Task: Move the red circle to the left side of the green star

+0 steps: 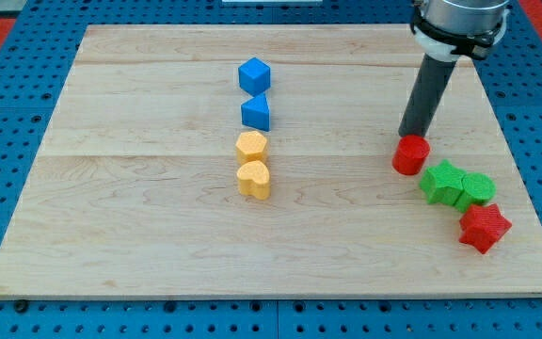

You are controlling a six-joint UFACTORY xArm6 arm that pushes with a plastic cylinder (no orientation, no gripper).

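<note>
Four blocks in column near middle of surface: blue cube nearest view's top, blue triangle block just below, then yellow block, then yellow heart touching it.

Other cluster well apart at view's right. My tip just above red circle, at its top edge. Green star just right of and below red circle. Second green block touching star's right. Red star below both, nearest view's bottom right.
</note>
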